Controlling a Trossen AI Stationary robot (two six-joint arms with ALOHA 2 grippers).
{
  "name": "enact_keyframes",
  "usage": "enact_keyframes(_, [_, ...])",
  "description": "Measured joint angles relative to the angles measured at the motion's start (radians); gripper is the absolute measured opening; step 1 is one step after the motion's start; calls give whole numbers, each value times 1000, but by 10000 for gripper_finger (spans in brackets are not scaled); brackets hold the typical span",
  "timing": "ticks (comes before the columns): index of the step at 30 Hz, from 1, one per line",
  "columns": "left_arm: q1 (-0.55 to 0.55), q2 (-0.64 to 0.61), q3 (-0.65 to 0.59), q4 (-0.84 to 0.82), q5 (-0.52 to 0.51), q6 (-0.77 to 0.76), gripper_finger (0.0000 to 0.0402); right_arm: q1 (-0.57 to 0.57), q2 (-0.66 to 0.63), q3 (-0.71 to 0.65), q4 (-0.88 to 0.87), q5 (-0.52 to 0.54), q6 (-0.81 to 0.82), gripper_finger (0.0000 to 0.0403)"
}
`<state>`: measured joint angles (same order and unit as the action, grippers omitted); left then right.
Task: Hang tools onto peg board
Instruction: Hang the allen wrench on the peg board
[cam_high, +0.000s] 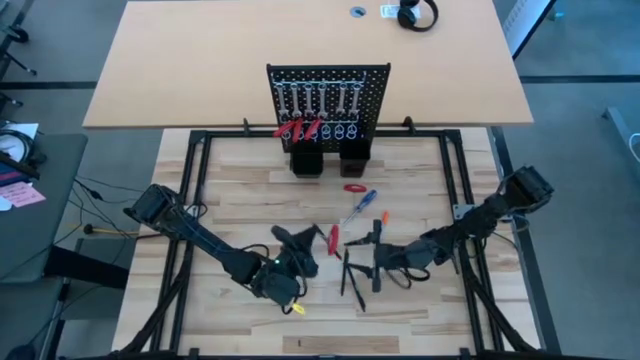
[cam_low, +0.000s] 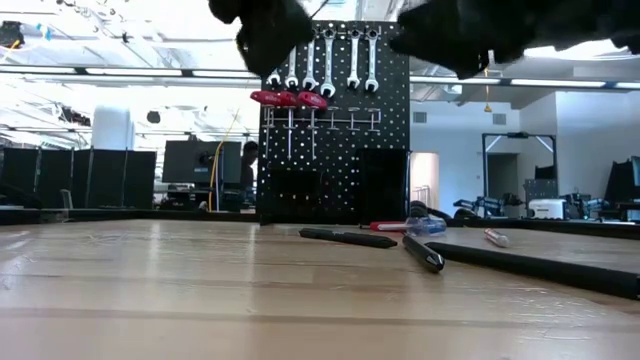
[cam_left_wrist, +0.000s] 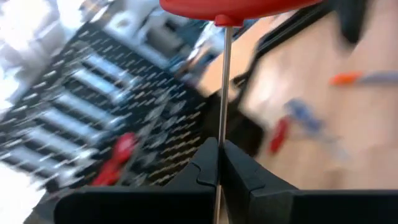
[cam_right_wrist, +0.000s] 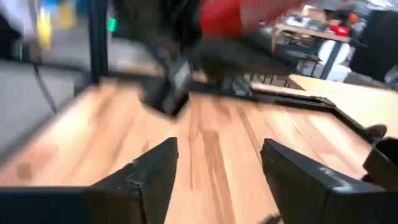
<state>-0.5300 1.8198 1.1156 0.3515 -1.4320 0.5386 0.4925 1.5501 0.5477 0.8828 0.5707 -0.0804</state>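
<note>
Near the middle of the bench, toward its front edge, the left gripper (cam_left_wrist: 219, 163) is closed on the thin steel shaft of a red tool (cam_high: 333, 239), the red handle standing beyond the fingertips. The hold is on a slim round shaft only — in my judgement the tool could pivot or slide in the jaws on the way to the board (cam_high: 328, 100), and a tilted handle would then miss its hook or knock the tools already hung. The right gripper (cam_right_wrist: 217, 165) hovers just beside it with fingers spread wide and nothing between them; the two arms are close, so contact between them is a second risk. The board stands upright at the bench's back edge, black and perforated, with silver wrenches (cam_low: 327, 62) in a row across its top and red handles (cam_low: 288, 98) hung below — two dark holders at its foot. Screwdrivers (cam_high: 362, 205) lie loose on the bench between board and grippers, and black sticks between the two grippers.
</note>
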Motion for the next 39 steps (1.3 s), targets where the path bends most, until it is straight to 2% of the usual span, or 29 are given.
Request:
enact_keyframes(3, [5, 0, 0, -43, -92, -6, 0, -25, 0, 0, 97, 2, 83, 245])
enact_keyframes(9, [8, 0, 0, -77, -126, -40, 0, -58, 37, 15, 310, 4, 85, 244])
enact_keyframes(17, [12, 0, 0, -77, -130, -46, 0, -88, 145, 149, 322, 1, 84, 244])
enact_keyframes(23, [12, 1, 0, -77, -130, -46, 0, -88, 191, 197, 320, 73, 49, 237])
enact_keyframes(27, [11, 1, 0, -78, -130, -48, 0, -95, 182, 197, 283, 82, 48, 183])
enact_keyframes(32, [8, 1, -1, -108, -94, -110, 0, -110, 154, 197, 181, 100, 44, 55])
enact_keyframes(35, [7, 1, -1, -147, -25, -175, 14, -113, 104, 197, 64, 125, 22, 53])
enact_keyframes(39, [-10, 1, 0, -278, 17, -307, 65, -138, -14, 197, -131, 218, -21, 53])
